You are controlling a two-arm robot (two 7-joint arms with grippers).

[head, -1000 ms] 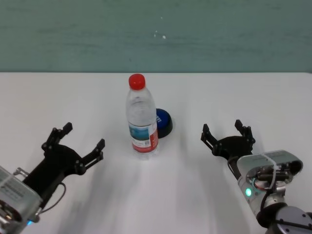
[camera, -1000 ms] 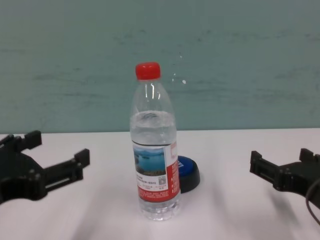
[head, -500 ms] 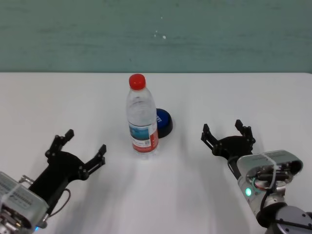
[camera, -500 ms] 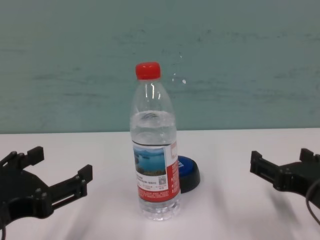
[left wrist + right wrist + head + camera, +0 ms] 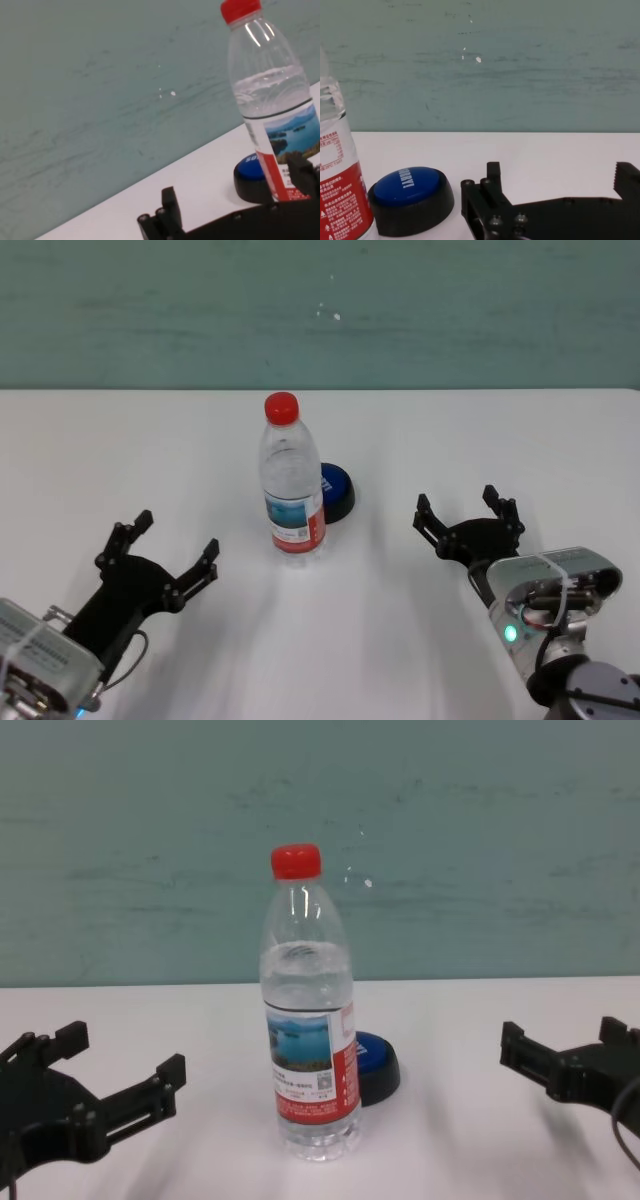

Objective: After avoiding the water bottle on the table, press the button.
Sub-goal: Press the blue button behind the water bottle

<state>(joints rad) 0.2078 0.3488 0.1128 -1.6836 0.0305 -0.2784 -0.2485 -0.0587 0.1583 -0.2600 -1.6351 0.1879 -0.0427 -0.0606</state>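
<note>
On the robot's left, the left gripper point(image 5: 165, 562) hovers low over the plain white flat tabletop point(image 5: 120, 440) with its black jaws spread wide and nothing between them. Ahead of those jaws and toward the middle stands the tall clear plastic water bottle with a red screw cap and a red, white and blue landscape label point(image 5: 291, 480), upright and well apart from the fingertips. Just behind the bottle, on its right-arm side, sits the low round push button with a blue domed top and black base point(image 5: 335, 491); whether base and bottle touch cannot be told.

From the left jaws the bottle stands almost directly in line with the button, hiding part of it. A straight reach from that side would likely strike the bottle's body or cap; tall, narrow and only partly filled, it would probably tip or slide onto the button.

The right gripper point(image 5: 468, 518) also has its jaws open and empty, with the button ahead of them and an unobstructed line to it. A wide sweep from there could still clip the label.
</note>
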